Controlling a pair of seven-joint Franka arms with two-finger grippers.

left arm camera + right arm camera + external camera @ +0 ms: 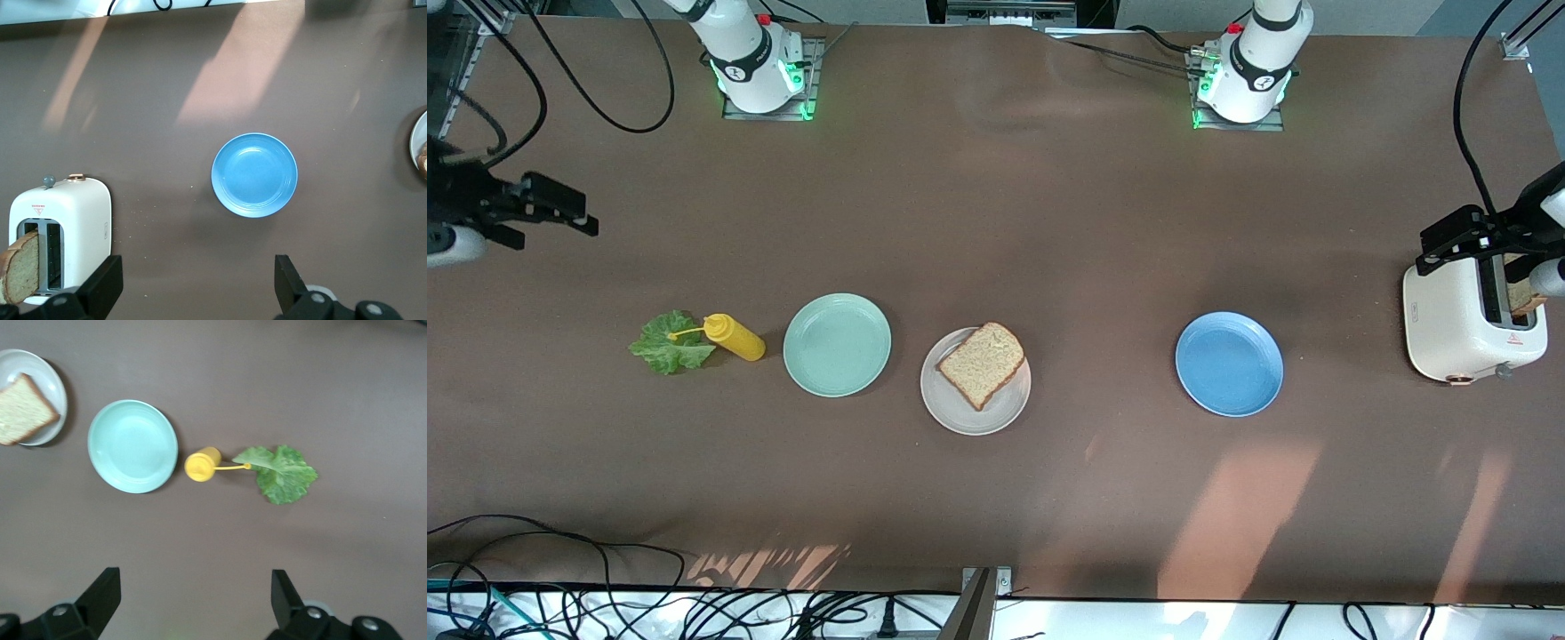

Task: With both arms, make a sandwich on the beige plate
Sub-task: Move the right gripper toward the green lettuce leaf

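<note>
The beige plate (960,416) lies mid-table with one slice of brown bread (982,363) on it. The same plate (48,377) and slice (20,410) show in the right wrist view. A second slice (1525,300) stands in the white toaster (1449,329) at the left arm's end. A green lettuce leaf (665,345) lies toward the right arm's end. My left gripper (1449,244) hangs open and empty over the toaster's edge, also seen as gripper (197,280). My right gripper (574,213) is open and empty above bare table at the right arm's end, also seen as gripper (193,590).
A yellow squeeze bottle (734,337) lies beside the lettuce with its nozzle on the leaf. A mint green plate (837,344) sits between the bottle and the beige plate. A blue plate (1229,363) sits between the beige plate and the toaster. Cables run along the table's near edge.
</note>
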